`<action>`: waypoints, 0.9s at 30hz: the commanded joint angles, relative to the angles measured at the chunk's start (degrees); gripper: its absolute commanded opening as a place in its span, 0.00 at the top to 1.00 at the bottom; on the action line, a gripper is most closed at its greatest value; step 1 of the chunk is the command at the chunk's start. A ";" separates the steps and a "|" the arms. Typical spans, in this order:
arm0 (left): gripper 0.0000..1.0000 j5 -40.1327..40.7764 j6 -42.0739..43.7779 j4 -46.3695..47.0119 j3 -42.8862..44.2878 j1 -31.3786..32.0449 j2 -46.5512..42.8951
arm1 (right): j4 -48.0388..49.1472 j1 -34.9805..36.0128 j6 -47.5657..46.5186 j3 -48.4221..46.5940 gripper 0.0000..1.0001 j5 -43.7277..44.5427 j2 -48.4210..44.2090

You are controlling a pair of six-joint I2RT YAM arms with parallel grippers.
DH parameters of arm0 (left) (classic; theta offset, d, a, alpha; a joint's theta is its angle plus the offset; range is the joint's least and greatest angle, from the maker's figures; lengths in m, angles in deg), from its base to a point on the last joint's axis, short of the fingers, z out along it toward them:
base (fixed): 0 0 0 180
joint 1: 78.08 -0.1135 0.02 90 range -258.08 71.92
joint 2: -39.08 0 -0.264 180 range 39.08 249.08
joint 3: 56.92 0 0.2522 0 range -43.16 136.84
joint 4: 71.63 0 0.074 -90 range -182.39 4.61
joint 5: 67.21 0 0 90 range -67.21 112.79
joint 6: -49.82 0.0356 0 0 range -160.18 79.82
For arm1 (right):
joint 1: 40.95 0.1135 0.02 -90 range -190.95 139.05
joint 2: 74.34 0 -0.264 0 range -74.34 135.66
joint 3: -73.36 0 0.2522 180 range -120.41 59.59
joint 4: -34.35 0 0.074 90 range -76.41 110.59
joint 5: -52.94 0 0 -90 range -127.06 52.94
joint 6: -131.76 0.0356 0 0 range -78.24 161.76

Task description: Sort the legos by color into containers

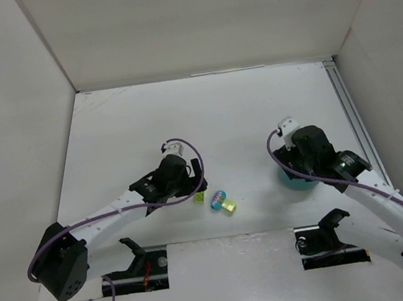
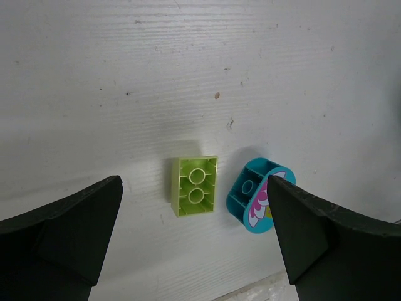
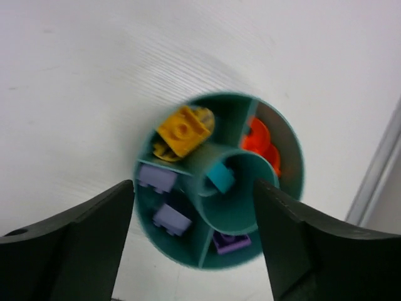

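A lime green brick [image 2: 195,186] lies studs-down on the table, directly below and between my left gripper's open jaws [image 2: 194,210]. A teal oval brick with a pink print [image 2: 259,195] lies on its side just right of it, by the right finger. In the top view the lime brick [image 1: 201,196], the teal oval brick [image 1: 218,196] and a translucent yellow-green brick [image 1: 229,207] lie in a row beside the left gripper [image 1: 190,189]. My right gripper [image 3: 193,188] is open and empty above the round teal bowl [image 3: 285,135]. The bowl holds yellow bricks [image 3: 182,130], orange bricks [image 3: 260,143], purple bricks [image 3: 164,179] and a teal brick [image 3: 220,177] in its centre cup.
The right arm [image 1: 313,152] hides most of the bowl [image 1: 292,181] in the top view. White walls enclose the table on three sides. A metal rail [image 1: 352,119] runs along the right edge. The table's near edge lies just below the bricks.
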 commanded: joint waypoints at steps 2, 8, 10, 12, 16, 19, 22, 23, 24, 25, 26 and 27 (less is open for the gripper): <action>0.01 1.92 -0.32 -0.47 3.05 -0.17 -0.80 | 12.19 11.16 -8.49 0.76 0.16 -10.21 2.16; 0.01 3.95 -1.38 -2.67 4.81 -0.17 -0.28 | 21.92 30.86 -8.49 0.76 0.11 -9.86 17.17; 0.01 4.65 -1.38 -3.19 4.81 -0.17 -0.28 | 25.72 33.50 -7.96 0.76 0.11 -11.96 20.35; 0.01 5.18 -1.90 -3.20 4.81 -0.17 -0.28 | 29.86 36.14 -6.39 1.47 0.11 -12.50 24.30; 0.01 5.18 -2.44 -2.67 4.81 -0.70 -0.28 | 31.80 37.20 -3.05 1.99 0.11 -10.84 28.62; 0.01 5.18 -2.44 -2.67 4.81 -0.70 -0.28 | 34.43 37.20 -1.73 2.61 0.13 -10.83 30.90; 0.01 5.70 -2.96 -2.67 4.81 -0.70 -0.28 | 35.57 37.20 -1.11 2.61 0.19 -10.83 33.62; 0.01 5.70 -2.96 -2.67 4.81 -0.70 -0.28 | 35.58 37.20 -1.11 2.61 0.21 -10.83 34.42; 0.01 5.70 -2.96 -2.67 4.81 -0.70 -0.28 | 35.58 37.20 -0.59 2.61 0.23 -10.83 35.04; 0.01 5.70 -2.96 -2.67 4.81 -0.70 -0.28 | 36.27 37.20 -0.58 2.61 0.28 -10.83 35.74; 0.01 5.70 -2.96 -2.67 4.29 -0.70 -0.80 | 36.28 37.20 -0.58 2.61 0.30 -10.83 36.88; 0.01 5.70 -2.96 -2.67 4.28 -0.70 -0.80 | 36.98 37.20 -0.58 2.61 0.30 -10.83 36.89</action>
